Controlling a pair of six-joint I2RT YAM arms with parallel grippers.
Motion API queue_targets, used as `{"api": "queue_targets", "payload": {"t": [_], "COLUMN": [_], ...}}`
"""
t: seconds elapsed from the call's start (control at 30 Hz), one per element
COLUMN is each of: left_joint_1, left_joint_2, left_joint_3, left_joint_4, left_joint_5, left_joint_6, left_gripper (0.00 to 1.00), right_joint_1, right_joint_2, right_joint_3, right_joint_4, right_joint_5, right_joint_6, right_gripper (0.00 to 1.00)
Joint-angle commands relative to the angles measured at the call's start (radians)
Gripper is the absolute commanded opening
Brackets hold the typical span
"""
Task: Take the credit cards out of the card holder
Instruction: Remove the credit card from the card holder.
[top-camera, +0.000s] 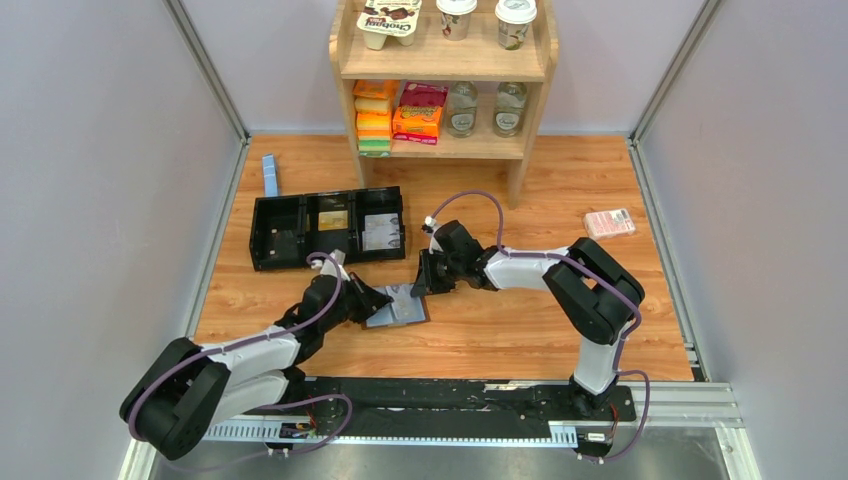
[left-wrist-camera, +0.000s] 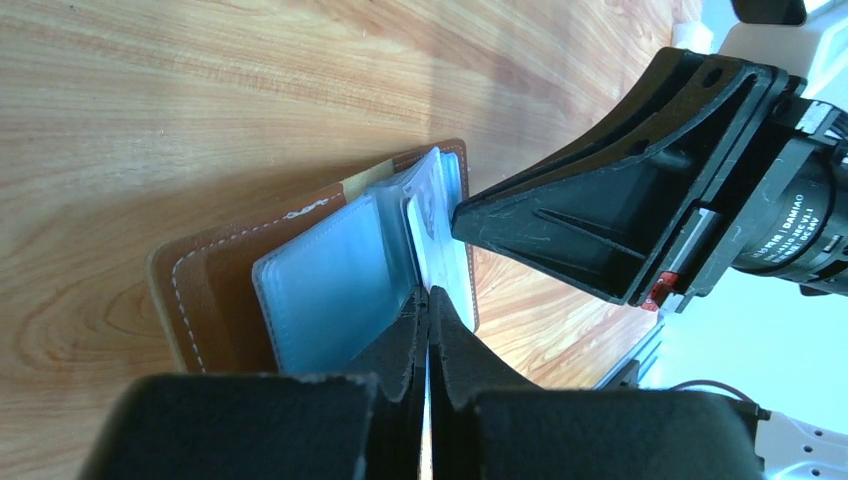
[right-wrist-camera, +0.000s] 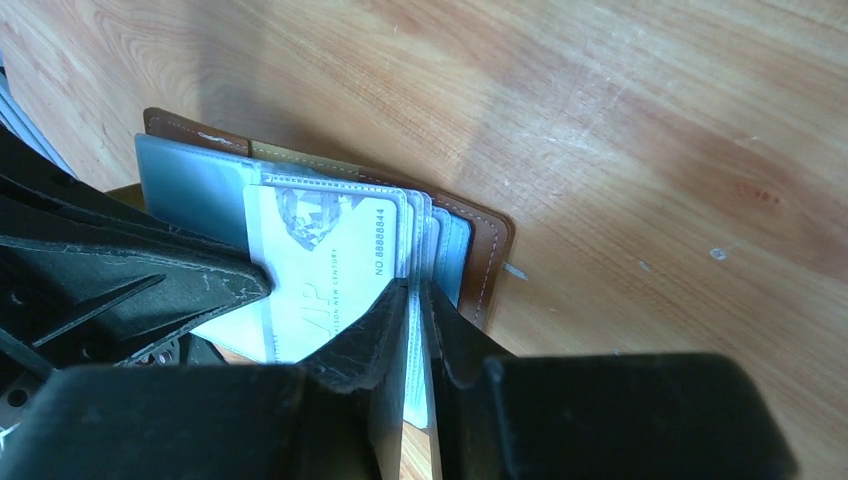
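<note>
A: What lies closest to the arms?
B: The card holder (top-camera: 402, 308) lies open on the wooden surface (top-camera: 520, 320), directly between the two end effectors. The left end effector (left-wrist-camera: 428, 300) is pressed together at the edge of a white card, likely to draw it out.
A: And the right one?
B: The right end effector (right-wrist-camera: 418, 300) pinches the edge of the clear sleeves (right-wrist-camera: 320, 260), probably to hold the holder steady. Beyond both end effectors sits a black tray (top-camera: 325, 228).
</note>
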Motion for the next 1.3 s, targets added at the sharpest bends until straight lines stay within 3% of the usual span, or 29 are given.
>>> {"api": "queue_targets", "payload": {"t": [0.0,0.33,0.6,0.97,1.27], "left_joint_1": [-0.006,-0.006,-0.006,-0.006,-0.006], "left_joint_2": [-0.069,-0.319,-0.447,-0.344,-0.382], "left_joint_3": [-0.009,-0.029,-0.013,-0.002,0.07], "left_joint_4": [0.067,-0.36,-0.598,-0.493,-0.589], "left_joint_5": [-0.03,-0.16,-0.177,-0.142,-0.108], "left_joint_6": [-0.029,-0.059,-0.121,-0.116,-0.013], "left_gripper": [0.0,0.0,0.0,0.0,0.0], "right_joint_1": [0.017,0.012,0.012,0.043,0.069], "right_joint_2": [0.034,0.027,-0.045,-0.209,-0.116], "right_joint_3": [-0.051,-0.07,-0.055,0.021,0.062], "right_joint_4": [-0.051,-0.065,-0.115,-0.192,-0.094], "right_joint_5": [0.041,0.068,0.113,0.1,-0.102], "right_joint_6": [-0.031,-0.042,-0.073,-0.16,-0.179], "right_gripper": [0.15,0.14,0.16,0.32,0.35]}}
